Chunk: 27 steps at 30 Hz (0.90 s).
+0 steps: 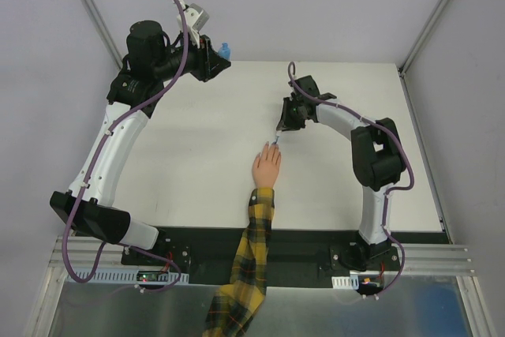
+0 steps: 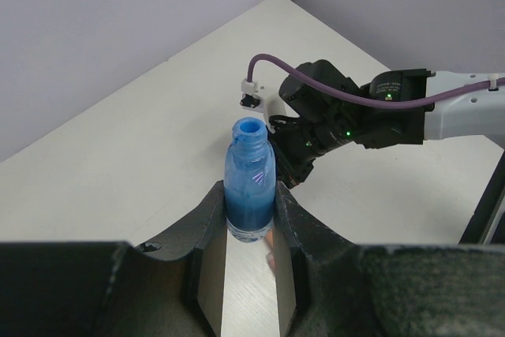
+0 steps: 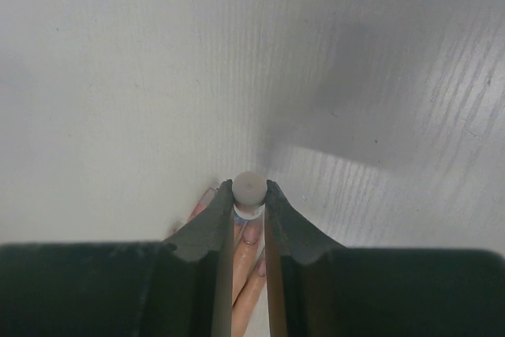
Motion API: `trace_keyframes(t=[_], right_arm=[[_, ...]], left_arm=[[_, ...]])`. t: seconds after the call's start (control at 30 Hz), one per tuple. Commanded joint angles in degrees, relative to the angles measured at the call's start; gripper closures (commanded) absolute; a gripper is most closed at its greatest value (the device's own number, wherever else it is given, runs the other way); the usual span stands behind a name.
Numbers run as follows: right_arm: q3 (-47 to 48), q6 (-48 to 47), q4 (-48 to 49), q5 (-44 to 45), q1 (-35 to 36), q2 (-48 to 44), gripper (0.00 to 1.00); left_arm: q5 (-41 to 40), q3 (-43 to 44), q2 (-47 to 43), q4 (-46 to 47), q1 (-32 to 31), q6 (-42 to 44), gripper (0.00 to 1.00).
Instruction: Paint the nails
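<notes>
A small peach hand (image 1: 267, 168) with a yellow-black plaid sleeve (image 1: 248, 266) lies flat on the white table (image 1: 197, 163), fingers pointing away from the arm bases. My right gripper (image 1: 282, 126) is shut on the white brush cap (image 3: 249, 187) and holds it right over the fingertips. In the right wrist view the fingers (image 3: 246, 270) lie under the jaws, and the nails (image 3: 250, 235) that show look skin-toned. The brush tip is hidden. My left gripper (image 1: 218, 56) is shut on the open blue bottle (image 2: 250, 183), upright at the table's far left.
The right arm (image 2: 347, 116) reaches across the far middle of the table. Metal frame posts (image 1: 95, 13) stand at both back corners. A black rail (image 1: 300, 246) with the arm bases runs along the near edge.
</notes>
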Motion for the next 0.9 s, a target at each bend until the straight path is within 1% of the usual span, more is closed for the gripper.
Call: trace_keyframes(t=[0.0,0.2,0.33,0.43,0.67,0.73,0.87], right_arm=[[1.1,0.0,2.3,-1.0,-0.1,0.2,1.0],[1.5,-0.1,3.1,-2.9,-0.6,0.8,1.0],[2.0,0.1,1.7,-1.9,-0.5,1.0,1.0],[0.2,2.7,3.9,-3.1,-1.4,0.5,1.0],[0.5,4.3,3.2,-1.2,-1.3,0.7,1.0],[2.3,3.4,1.1,-0.7,-1.1,1.2,1.0],[1.6,0.8,1.3,-0.9,-0.2,0.7,1.0]], left_arm=[[1.7,0.6,-1.1,3.3,0.6,-0.7,1.0],[1.9,0.6,-0.8,3.5,0.6,-1.0,1.0],[1.9,0.7,-0.9,3.5,0.6,-1.0,1.0],[2.0,0.7,-1.0,3.5,0.6,-1.0,1.0],[2.0,0.3,-1.5,3.5,0.6,-0.9,1.0],[2.0,0.2,-1.7,3.5,0.6,-0.9,1.0],[1.9,0.0,-1.8,3.5,0.6,-0.8,1.0]])
